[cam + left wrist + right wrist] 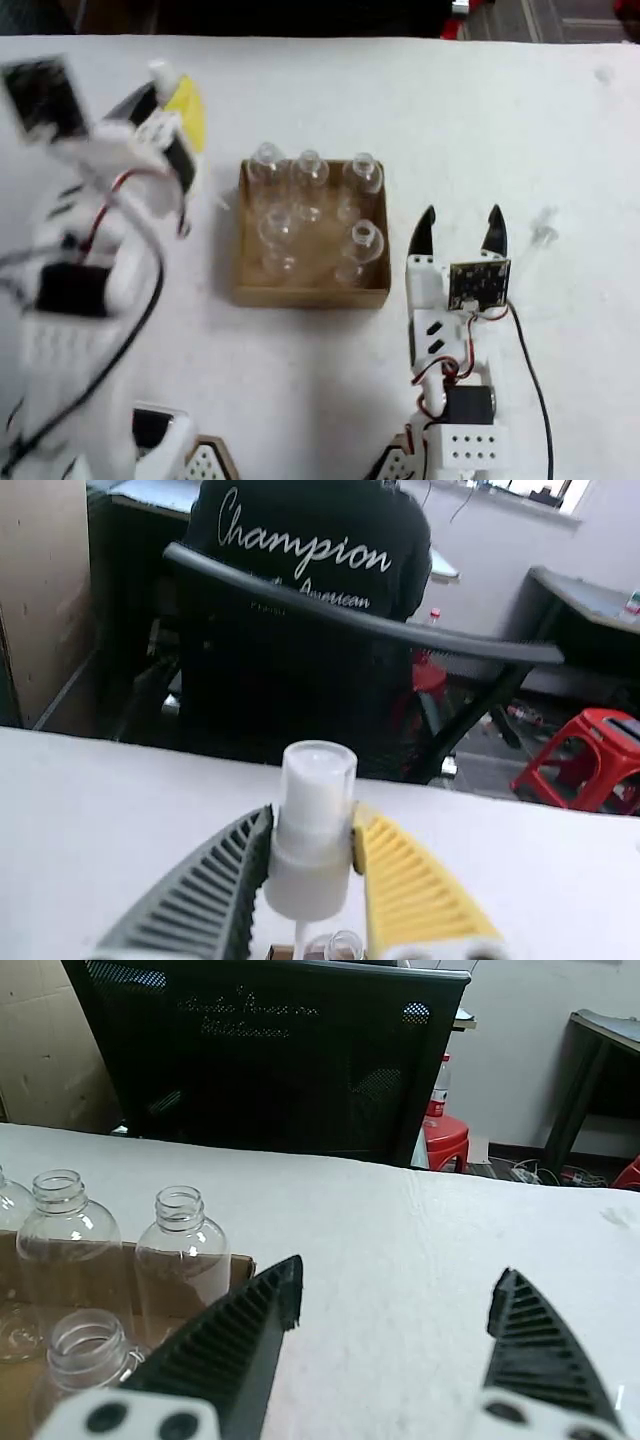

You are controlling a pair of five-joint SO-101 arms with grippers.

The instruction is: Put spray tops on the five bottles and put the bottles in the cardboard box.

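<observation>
Pinched between grey and yellow fingers of left gripper [312,830]: one white spray top [318,780], stem down, held above table [560,120] to one side of cardboard box [310,296]. Standing upright in that box, five clear bottles [363,240], every neck bare. Resting just beside box's other side, right gripper [460,214], jaws wide and empty. Judged barely begun: bottles boxed, no top fitted, five to seat.
</observation>
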